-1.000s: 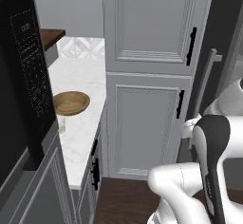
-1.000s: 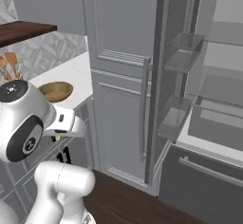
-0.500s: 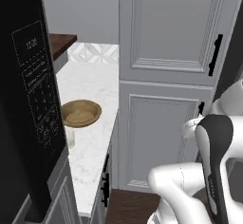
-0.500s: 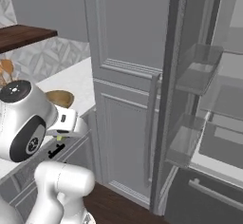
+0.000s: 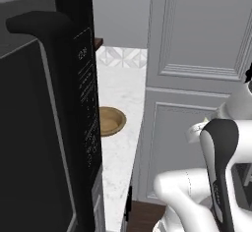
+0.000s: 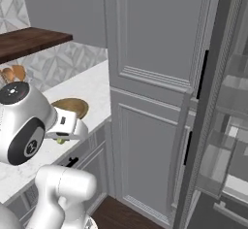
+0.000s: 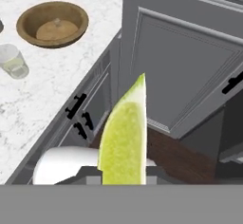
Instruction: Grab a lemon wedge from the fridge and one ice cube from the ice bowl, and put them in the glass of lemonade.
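One wedge (image 7: 124, 137) stands pinched in the gripper (image 7: 122, 178), tip outward — clenched so it rides along toward the drink. Beyond it, the glass (image 7: 13, 61) sits on the counter (image 7: 42, 99) back from its front edge, and the bowl (image 7: 52, 23) lies just behind it — both within reach for the drop, I judge.

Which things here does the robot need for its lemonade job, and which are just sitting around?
Needed:
lemon wedge, held in the gripper
ice bowl on the counter
glass of lemonade beside the bowl
fridge, door open

Just there:
microwave
grey cabinets
wooden shelf
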Robot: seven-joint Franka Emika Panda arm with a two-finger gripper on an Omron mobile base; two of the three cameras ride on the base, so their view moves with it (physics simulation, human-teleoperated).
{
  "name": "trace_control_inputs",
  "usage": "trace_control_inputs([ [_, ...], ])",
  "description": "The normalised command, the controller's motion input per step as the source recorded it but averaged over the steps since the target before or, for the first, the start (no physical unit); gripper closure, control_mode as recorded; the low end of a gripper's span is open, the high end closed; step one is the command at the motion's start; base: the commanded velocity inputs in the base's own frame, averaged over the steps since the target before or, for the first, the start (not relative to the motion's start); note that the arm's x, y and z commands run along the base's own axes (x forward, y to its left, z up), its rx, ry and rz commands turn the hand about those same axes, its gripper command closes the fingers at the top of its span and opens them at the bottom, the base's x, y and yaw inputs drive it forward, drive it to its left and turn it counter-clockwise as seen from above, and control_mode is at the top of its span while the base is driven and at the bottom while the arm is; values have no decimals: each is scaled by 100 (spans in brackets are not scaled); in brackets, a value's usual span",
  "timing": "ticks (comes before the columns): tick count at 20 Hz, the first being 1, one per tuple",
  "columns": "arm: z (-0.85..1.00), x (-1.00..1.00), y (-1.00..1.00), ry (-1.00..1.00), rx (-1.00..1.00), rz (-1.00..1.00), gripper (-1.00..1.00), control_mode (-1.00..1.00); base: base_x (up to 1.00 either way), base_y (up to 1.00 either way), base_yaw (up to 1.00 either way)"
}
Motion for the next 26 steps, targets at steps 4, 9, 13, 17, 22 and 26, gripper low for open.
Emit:
trace_control_inputs([
  [4, 0, 0, 0, 0, 0, 0, 100, 100, 55, 23, 16],
  [9, 0, 0, 0, 0, 0, 0, 100, 100, 58, 16, 20],
  [13, 0, 0, 0, 0, 0, 0, 100, 100, 65, 10, 21],
  [17, 0, 0, 0, 0, 0, 0, 100, 100, 68, 5, 22],
  [22, 0, 0, 0, 0, 0, 0, 100, 100, 61, 0, 28],
  [26, 0, 0, 0, 0, 0, 0, 100, 100, 53, 0, 31],
])
